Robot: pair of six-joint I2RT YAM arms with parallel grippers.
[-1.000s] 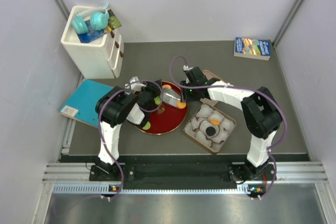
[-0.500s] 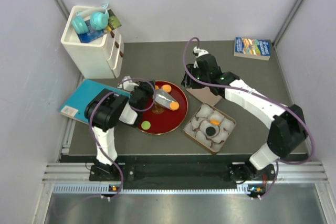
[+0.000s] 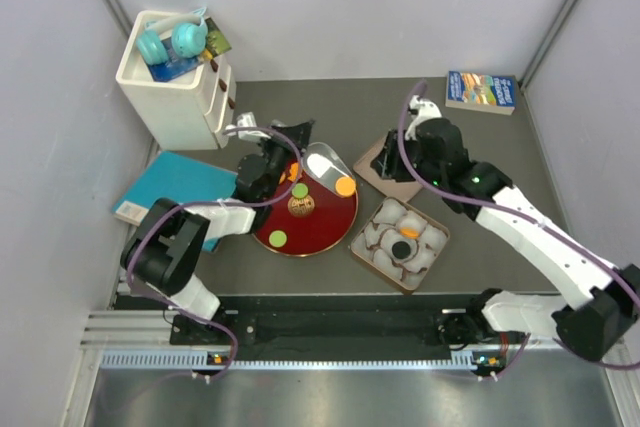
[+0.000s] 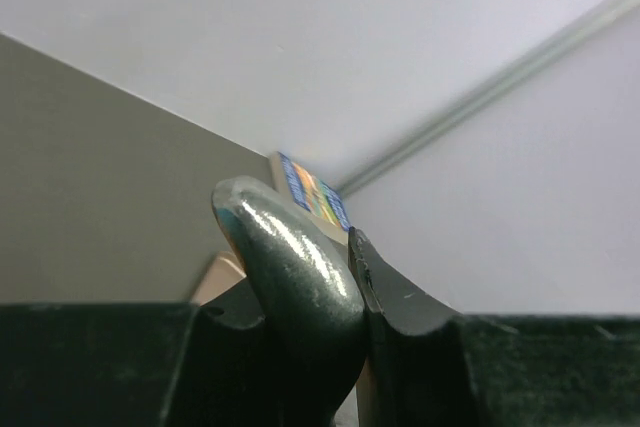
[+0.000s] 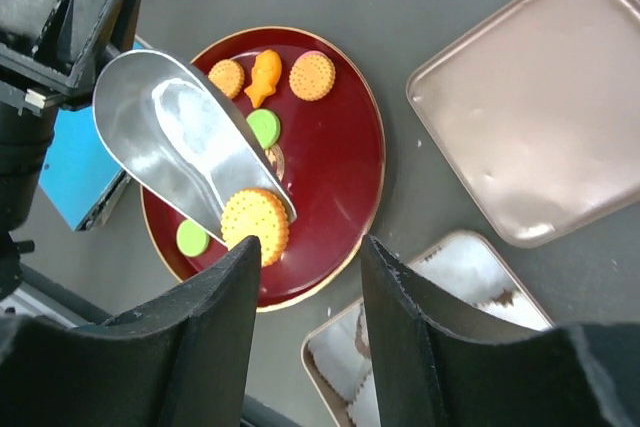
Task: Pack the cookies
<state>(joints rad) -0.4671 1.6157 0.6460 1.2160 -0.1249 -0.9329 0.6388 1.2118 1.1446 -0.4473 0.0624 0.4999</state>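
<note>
My left gripper (image 3: pixel 272 164) is shut on the handle of a metal scoop (image 3: pixel 322 166); in the left wrist view its fingers (image 4: pixel 400 297) pinch the handle (image 4: pixel 295 267). One orange cookie (image 5: pixel 255 225) lies on the scoop's tip (image 3: pixel 345 186), above the right side of the dark-red plate (image 5: pixel 350 187). On the plate lie two more round orange cookies (image 5: pixel 312 75), an orange fish-shaped one (image 5: pixel 263 77), two green ones (image 5: pixel 264 127) and a brown one (image 3: pixel 300 205). The open tin (image 3: pixel 362 247) of white paper cups holds an orange cookie (image 3: pixel 410 232) and a black one (image 3: pixel 402 249). My right gripper (image 5: pixel 312 287) is open and empty, high above the plate's edge.
The tin's lid (image 5: pixel 530 127) lies upside down behind the tin, partly under my right arm. A white drawer unit (image 3: pixel 175 97) with headphones stands back left. A teal book (image 3: pixel 165 187) lies left of the plate. Another book (image 3: pixel 480 90) lies back right.
My right gripper has pulled back from the plate to the back right. My left arm has swung the scoop, now carrying an orange cookie, toward the plate's right edge.
</note>
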